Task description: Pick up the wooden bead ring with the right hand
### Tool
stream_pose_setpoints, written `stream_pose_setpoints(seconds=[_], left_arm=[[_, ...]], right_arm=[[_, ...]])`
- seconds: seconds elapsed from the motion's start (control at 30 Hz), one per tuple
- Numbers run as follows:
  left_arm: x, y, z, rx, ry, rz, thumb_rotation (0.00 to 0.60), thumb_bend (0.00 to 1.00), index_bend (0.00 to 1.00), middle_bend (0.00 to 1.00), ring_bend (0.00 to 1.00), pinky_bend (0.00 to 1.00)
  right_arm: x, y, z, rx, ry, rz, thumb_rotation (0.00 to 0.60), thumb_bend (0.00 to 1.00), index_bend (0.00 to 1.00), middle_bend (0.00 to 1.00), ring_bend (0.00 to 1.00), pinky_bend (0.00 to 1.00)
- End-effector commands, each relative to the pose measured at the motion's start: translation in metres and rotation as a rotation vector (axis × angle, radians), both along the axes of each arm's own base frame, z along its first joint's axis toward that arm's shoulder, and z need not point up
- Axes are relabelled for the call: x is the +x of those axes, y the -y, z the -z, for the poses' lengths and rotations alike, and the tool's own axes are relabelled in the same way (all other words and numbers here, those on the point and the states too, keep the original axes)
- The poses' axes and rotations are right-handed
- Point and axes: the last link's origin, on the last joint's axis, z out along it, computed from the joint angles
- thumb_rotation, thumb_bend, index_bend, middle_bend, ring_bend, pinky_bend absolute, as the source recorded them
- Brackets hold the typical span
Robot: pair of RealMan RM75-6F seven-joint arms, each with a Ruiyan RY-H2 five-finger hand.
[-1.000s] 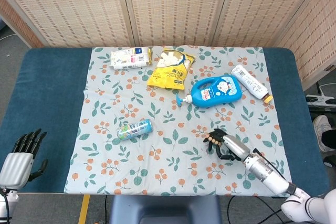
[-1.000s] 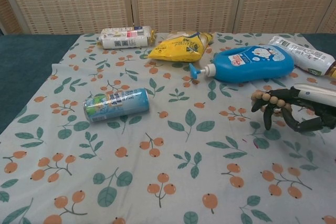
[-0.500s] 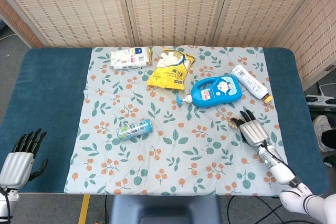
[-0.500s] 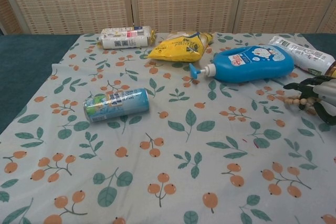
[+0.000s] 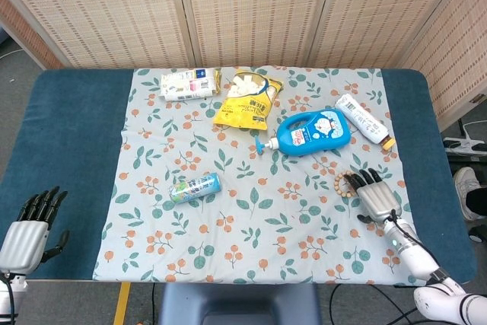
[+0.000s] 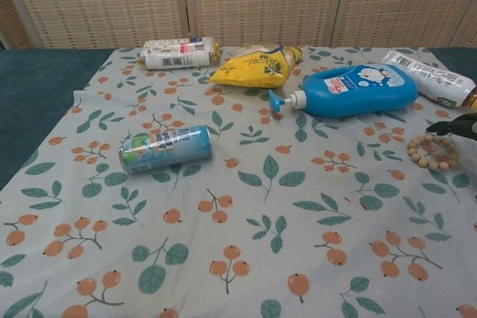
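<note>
Right hand [image 5: 374, 197] sits lower right in the head view, back of hand up, fingers spread and flat, holding nothing. Its dark fingertips [image 6: 463, 127] just poke in at the right edge of the chest view. Wooden bead ring [image 5: 345, 185] lies flat on the floral cloth [image 5: 259, 226], just left of those fingertips; can't tell whether they touch it. In the chest view the ring [image 6: 433, 152] is at the right edge, below the fingertips.

Above the ring: blue pump bottle [image 5: 310, 132] on its side, white bottle [image 5: 364, 121] to its upper right. Yellow snack bag [image 5: 246, 99] and a white pack [image 5: 189, 83] at top centre. Light blue can [image 5: 195, 188] lying left of centre.

Left hand [image 5: 30, 226] in the lower left corner over the dark blue table [image 5: 68, 135], fingers extended, a little apart, empty.
</note>
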Motion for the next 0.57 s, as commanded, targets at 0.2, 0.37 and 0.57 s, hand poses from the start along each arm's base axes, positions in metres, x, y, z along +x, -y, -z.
stream_pose_setpoints(seconds=[0.2, 0.37, 0.57], left_arm=[[0.001, 0.000, 0.002, -0.001, -0.002, 0.009, 0.600, 0.45, 0.00, 0.00, 0.00, 0.10], [0.003, 0.000, 0.001, 0.015, -0.004, 0.037, 0.600, 0.45, 0.00, 0.00, 0.00, 0.10], [0.003, -0.001, 0.002, 0.026, 0.002, 0.065, 0.600, 0.46, 0.00, 0.00, 0.00, 0.09]], right_arm=[[0.033, -0.061, -0.054, -0.348, 0.161, -0.181, 0.553, 0.10, 0.00, 0.07, 0.00, 0.00], [0.036, -0.114, -0.060, -0.408, 0.157, -0.211, 0.551, 0.10, 0.00, 0.04, 0.00, 0.00], [0.036, -0.116, -0.062, -0.385, 0.174, -0.193, 0.544, 0.13, 0.00, 0.02, 0.00, 0.00]])
